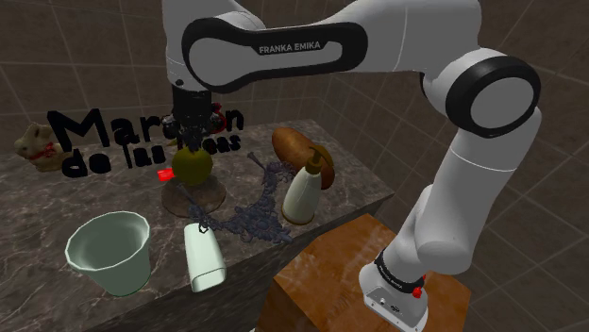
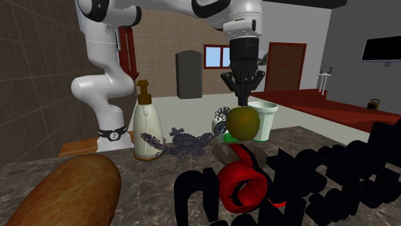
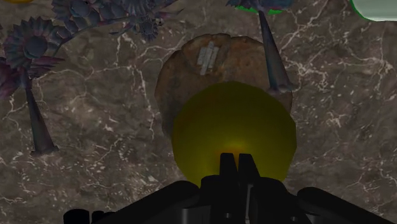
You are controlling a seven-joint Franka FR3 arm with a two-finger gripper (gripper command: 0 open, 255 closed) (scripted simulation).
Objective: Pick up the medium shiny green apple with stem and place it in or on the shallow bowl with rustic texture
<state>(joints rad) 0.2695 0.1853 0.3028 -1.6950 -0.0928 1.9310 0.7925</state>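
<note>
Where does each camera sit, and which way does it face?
Shoulder view: beside the stand, looking down over the counter; arm shows.
Second exterior view: low across the counter, facing the arm; jaws show.
Wrist view: on the hand, looking down at the bowl; jaws show.
Shared: all see the apple in the jaws, above the bowl.

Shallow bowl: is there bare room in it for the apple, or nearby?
The shallow bowl is bare beneath the apple, bar a small grey patch. Bare countertop lies between it and the pale green cup. Crowded opposite: dark garland, soap dispenser.
</note>
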